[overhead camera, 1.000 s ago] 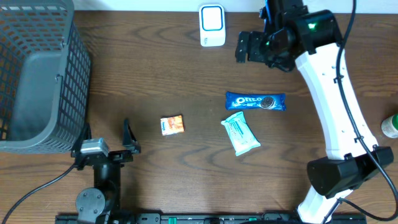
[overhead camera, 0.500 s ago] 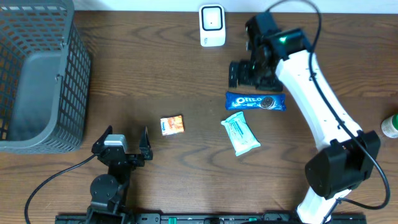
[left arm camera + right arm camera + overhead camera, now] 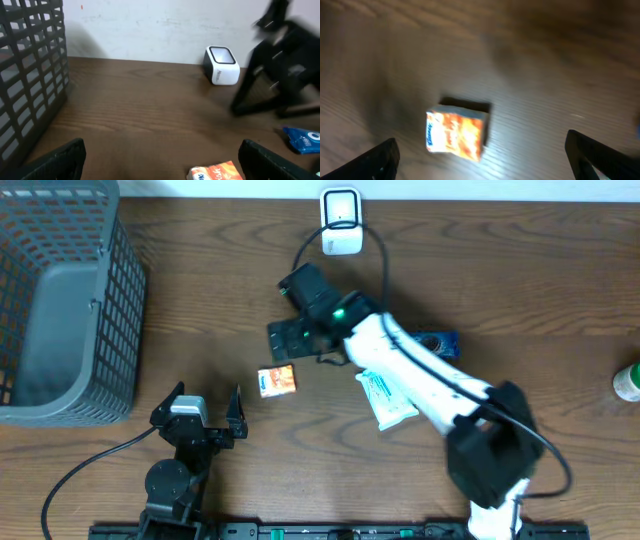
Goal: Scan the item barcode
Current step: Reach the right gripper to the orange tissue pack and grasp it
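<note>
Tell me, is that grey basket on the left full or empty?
Empty, as far as shows: the overhead view looks down into the basket and only its bare grey floor appears; its left edge is cut off.

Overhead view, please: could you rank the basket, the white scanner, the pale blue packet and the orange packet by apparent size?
1. basket, by far the largest
2. white scanner and pale blue packet: too alike to rank, and the right arm covers part of the packet
3. orange packet, smallest
</note>
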Tool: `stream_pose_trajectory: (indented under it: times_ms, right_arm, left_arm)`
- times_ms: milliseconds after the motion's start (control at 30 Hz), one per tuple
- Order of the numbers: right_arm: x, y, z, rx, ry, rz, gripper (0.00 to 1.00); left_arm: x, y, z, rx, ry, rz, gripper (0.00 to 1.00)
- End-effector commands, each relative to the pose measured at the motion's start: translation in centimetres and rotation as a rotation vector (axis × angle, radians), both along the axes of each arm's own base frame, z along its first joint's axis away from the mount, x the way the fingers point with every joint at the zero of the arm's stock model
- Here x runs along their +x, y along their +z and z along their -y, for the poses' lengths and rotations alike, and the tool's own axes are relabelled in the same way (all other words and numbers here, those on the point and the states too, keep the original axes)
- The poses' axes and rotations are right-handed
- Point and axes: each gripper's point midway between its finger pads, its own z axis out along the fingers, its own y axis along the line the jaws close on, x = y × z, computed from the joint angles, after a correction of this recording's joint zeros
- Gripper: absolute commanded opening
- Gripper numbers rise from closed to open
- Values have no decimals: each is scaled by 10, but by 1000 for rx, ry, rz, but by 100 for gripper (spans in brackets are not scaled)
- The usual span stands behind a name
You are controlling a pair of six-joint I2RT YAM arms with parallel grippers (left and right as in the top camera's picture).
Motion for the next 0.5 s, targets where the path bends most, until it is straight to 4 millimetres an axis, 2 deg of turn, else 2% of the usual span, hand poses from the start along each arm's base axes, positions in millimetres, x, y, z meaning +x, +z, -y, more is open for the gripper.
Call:
stream_pose_trajectory:
  times_ms: [0,167,400,467]
  right_arm:
    - [-11,-37,-25,-14,20,-32,99]
    - [-20,-77,-44,-35,3,-57,99]
    - [-34,-86,-45,-78,14,-77,99]
    - [-35,-90,-34,-136,-13,-67,90]
  left_arm:
    - [-1,-19,-2,24,6,-58,98]
    - [-1,-19,-2,24,6,-58,98]
    - [-1,-19,-2,24,6,-58,98]
    - [-1,-19,-2,24,6,-58,98]
